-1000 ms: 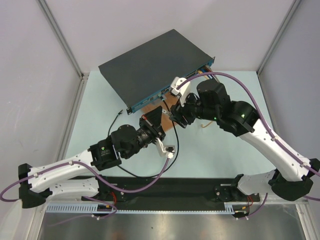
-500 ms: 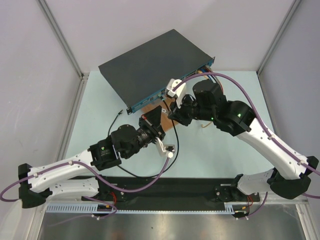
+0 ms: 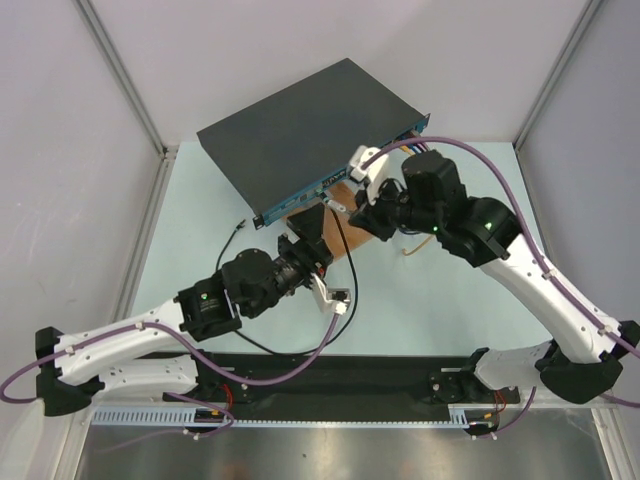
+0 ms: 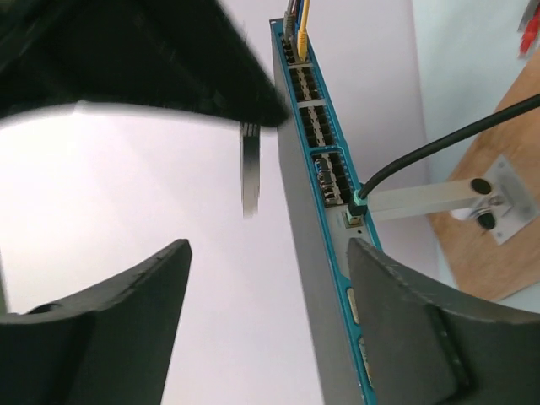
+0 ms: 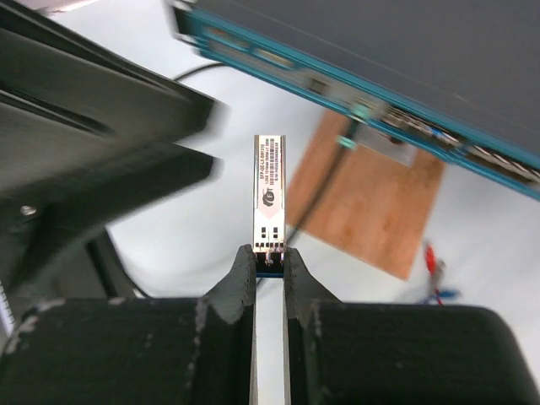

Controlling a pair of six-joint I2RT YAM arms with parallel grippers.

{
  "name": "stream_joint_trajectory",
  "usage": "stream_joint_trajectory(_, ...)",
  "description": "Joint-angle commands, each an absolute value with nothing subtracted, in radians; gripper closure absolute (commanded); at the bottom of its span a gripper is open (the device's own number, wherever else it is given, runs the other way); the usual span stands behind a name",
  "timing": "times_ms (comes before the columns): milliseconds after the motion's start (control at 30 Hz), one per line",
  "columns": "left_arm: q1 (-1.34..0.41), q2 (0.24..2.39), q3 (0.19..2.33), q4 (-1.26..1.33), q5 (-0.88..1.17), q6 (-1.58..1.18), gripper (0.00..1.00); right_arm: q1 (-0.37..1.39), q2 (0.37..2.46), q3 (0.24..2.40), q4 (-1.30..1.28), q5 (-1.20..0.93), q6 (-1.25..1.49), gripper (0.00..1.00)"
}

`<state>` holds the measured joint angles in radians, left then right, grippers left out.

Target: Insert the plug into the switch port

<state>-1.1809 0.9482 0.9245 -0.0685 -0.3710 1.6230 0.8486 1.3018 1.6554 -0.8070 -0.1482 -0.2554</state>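
- Two end effectors are on record. The right end effector (image 5: 269,257) has its fingers pinched tight on the rear end of the plug (image 5: 269,190).
- Plug: a slim silver module with a printed label. It is gripped at the tail so the free nose projects forward, which looks chosen for a straight push into a port. It hangs in the air short of the switch face and sits in no port yet.
- Left end effector (image 4: 270,249): fingers spread apart, holding nothing. It faces the port rows and is probably standing by.
- Switch (image 3: 300,125): a black box held up well above the tabletop (image 3: 200,230) on a stand. Its teal front is turned toward the arms, so the ports can be reached.
- Black cable (image 4: 422,156): seated in one port through a green connector. A yellow cable (image 4: 302,21) sits at the far end of the row.
- Wooden board (image 5: 371,202): lies just before the switch front and carries a metal bracket (image 4: 439,196).
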Motion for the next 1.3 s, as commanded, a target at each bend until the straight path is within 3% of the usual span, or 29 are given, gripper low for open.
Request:
stream_joint_trajectory(0,-1.174,0.925,1.017,-0.112,-0.384,1.443,0.19,0.725,1.237,1.635,-0.772,-0.192,-0.245,1.00)
stream_joint_trajectory(67,-1.151,0.922,1.098,-0.159,-0.377,1.334,0.18,0.665,1.215,1.592,-0.765,-0.235,-0.242,1.00)
stream_joint_trajectory(200,-1.028,0.942,1.352,-0.442,-0.185,0.729,0.13,0.562,1.169,1.542,-0.759,-0.281,-0.258,1.00)
stream_joint_trajectory(367,-0.640,0.930,1.440,-0.512,0.108,0.219,0.11,0.489,1.144,1.468,-0.721,-0.282,-0.267,1.00)
stream_joint_trajectory(567,-0.134,0.890,1.256,-0.400,0.626,-0.508,0.05,0.476,1.166,1.434,-0.675,-0.288,-0.291,1.00)
stream_joint_trajectory(733,0.145,0.828,1.013,-0.201,0.770,-0.777,0.00,0.474,1.212,1.439,-0.646,-0.298,-0.308,1.00)
stream_joint_trajectory(1033,0.218,0.890,0.807,0.182,0.896,-0.985,0.01,0.474,1.299,1.479,-0.601,-0.330,-0.311,1.00)
stream_joint_trajectory(1267,0.213,1.002,0.755,0.400,0.867,-1.107,0.05,0.472,1.350,1.508,-0.565,-0.350,-0.302,1.00)
